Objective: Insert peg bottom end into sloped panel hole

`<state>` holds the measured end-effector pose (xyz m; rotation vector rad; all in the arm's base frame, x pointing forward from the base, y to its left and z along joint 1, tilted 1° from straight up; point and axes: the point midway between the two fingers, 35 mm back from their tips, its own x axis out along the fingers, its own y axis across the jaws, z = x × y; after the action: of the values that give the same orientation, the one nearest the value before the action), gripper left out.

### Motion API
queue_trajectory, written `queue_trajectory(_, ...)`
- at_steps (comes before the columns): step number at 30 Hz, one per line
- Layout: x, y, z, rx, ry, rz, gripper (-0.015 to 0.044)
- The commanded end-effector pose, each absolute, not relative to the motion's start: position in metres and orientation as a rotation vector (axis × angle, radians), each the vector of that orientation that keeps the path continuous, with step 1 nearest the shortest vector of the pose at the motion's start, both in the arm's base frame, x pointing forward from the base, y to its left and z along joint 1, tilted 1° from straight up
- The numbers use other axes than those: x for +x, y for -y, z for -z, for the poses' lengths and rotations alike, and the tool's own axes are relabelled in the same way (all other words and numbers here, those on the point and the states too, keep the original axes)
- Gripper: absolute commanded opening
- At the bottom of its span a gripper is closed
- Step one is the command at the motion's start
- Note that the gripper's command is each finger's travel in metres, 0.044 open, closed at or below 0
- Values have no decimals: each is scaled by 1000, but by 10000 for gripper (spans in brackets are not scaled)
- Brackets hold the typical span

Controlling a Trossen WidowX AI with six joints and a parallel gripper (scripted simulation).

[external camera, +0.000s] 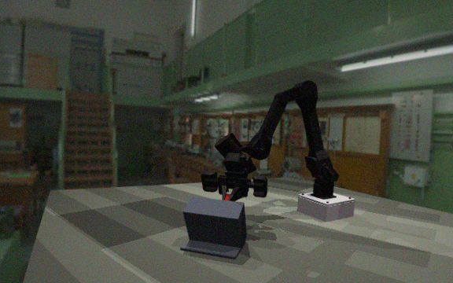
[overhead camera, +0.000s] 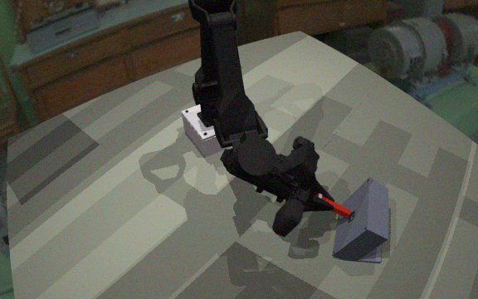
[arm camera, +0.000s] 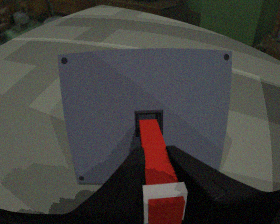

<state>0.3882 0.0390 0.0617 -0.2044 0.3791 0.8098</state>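
Wrist view: unmarked red peg gripped; no lettering legible on panel.

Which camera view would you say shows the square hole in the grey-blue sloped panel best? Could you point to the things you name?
The wrist view: it faces the panel (overhead camera: 372,203) (external camera: 215,226) (arm camera: 106,95), showing the dark square hole (overhead camera: 351,216) (arm camera: 150,114), partly covered by the red square peg (overhead camera: 340,208) (external camera: 227,196) (arm camera: 155,150). The top view shows it small and oblique; the exterior view shows only the panel's back.
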Motion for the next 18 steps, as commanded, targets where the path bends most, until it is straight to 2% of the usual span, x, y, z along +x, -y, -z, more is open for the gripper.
queue_trajectory(1,389,-39,-62,-204,-379,-808,0)
queue_trajectory(18,389,-39,-61,-205,-378,-809,0)
